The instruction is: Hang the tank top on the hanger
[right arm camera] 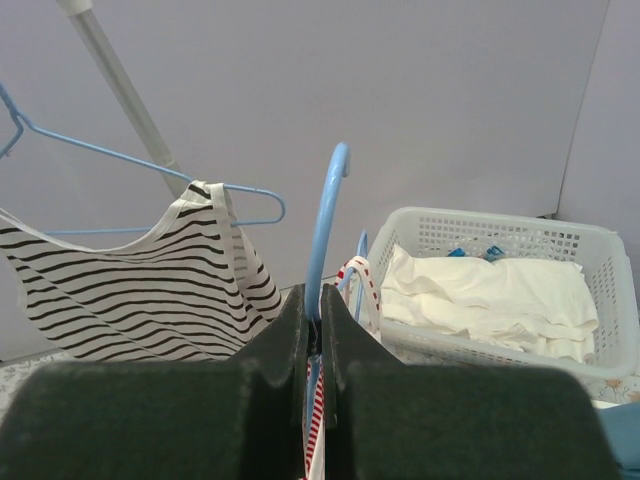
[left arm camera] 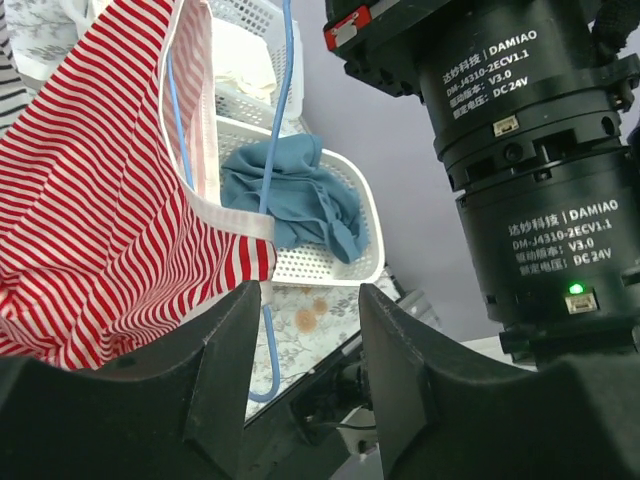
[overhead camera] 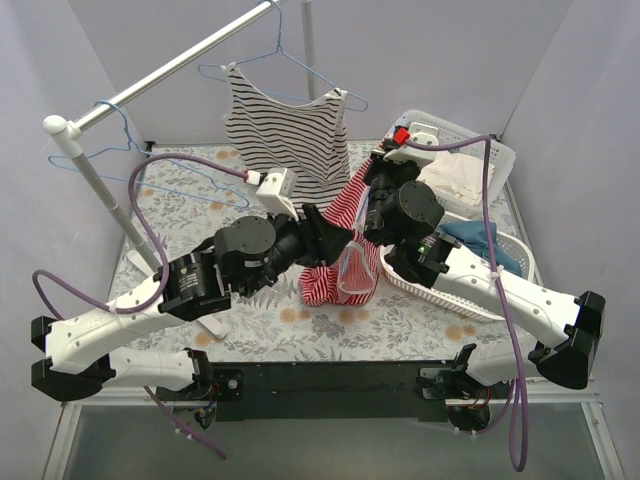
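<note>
– While your right gripper (right arm camera: 320,295) sits pinched shut on the stem of the hanger (right arm camera: 326,215), just under the hook, where is the tank top (overhead camera: 318,285)? (K.)

– Top view: centre of the frame, hanging between your two wrists, bunched toward the bottom. Whether its hem touches the floral table cover (overhead camera: 250,320), cannot tell. (M.)

– Is it on the wire, for your log? (K.)

– Left wrist view: red-and-white cloth fills the upper left of the frame. Two runs of blue wire come down beside its pale trim. Whether both shoulders sit on the frame, cannot tell. (M.)

– Your left gripper (left arm camera: 310,300)? (K.)

– Fingers part open, nothing between them. Striped cloth lies just beside the finger (left arm camera: 215,370) at lower left of that frame. A bend of blue wire shows through the gap, behind it. (M.)

– Surroundings, top view? (K.)

– Upper centre: black-and-white striped top (overhead camera: 285,125) on its own hanger, hooked on the rail (overhead camera: 170,65). Right side: two white baskets. The farther basket (overhead camera: 450,120) holds white cloth (overhead camera: 455,175); the nearer basket (overhead camera: 440,295) holds a blue-teal garment (overhead camera: 475,238), partly under your right arm. (M.)
</note>
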Controlling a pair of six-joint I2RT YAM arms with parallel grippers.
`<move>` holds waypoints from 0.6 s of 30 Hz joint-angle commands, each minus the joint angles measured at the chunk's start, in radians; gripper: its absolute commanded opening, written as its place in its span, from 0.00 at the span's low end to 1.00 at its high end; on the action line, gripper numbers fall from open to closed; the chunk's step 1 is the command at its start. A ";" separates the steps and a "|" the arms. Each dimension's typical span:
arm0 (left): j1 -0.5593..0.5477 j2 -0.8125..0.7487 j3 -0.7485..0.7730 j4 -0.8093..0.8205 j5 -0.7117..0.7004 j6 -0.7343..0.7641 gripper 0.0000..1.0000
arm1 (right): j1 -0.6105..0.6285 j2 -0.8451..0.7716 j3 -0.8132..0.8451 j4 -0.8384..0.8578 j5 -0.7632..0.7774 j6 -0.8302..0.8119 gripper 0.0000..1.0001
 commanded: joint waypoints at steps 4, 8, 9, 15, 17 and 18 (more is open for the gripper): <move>-0.004 0.160 0.144 -0.243 -0.039 0.161 0.49 | 0.004 -0.008 0.068 0.040 0.002 -0.028 0.01; -0.006 0.228 0.172 -0.273 -0.136 0.186 0.52 | 0.004 -0.007 0.065 0.040 0.004 -0.036 0.01; -0.006 0.232 0.172 -0.266 -0.144 0.192 0.53 | 0.004 -0.008 0.063 0.040 0.004 -0.036 0.01; -0.007 0.252 0.158 -0.209 -0.150 0.251 0.53 | 0.006 -0.007 0.057 0.040 0.001 -0.040 0.01; -0.009 0.255 0.158 -0.191 -0.161 0.261 0.52 | 0.006 -0.005 0.057 0.040 0.004 -0.045 0.01; -0.011 0.257 0.159 -0.189 -0.168 0.270 0.52 | 0.007 -0.004 0.055 0.040 0.007 -0.046 0.01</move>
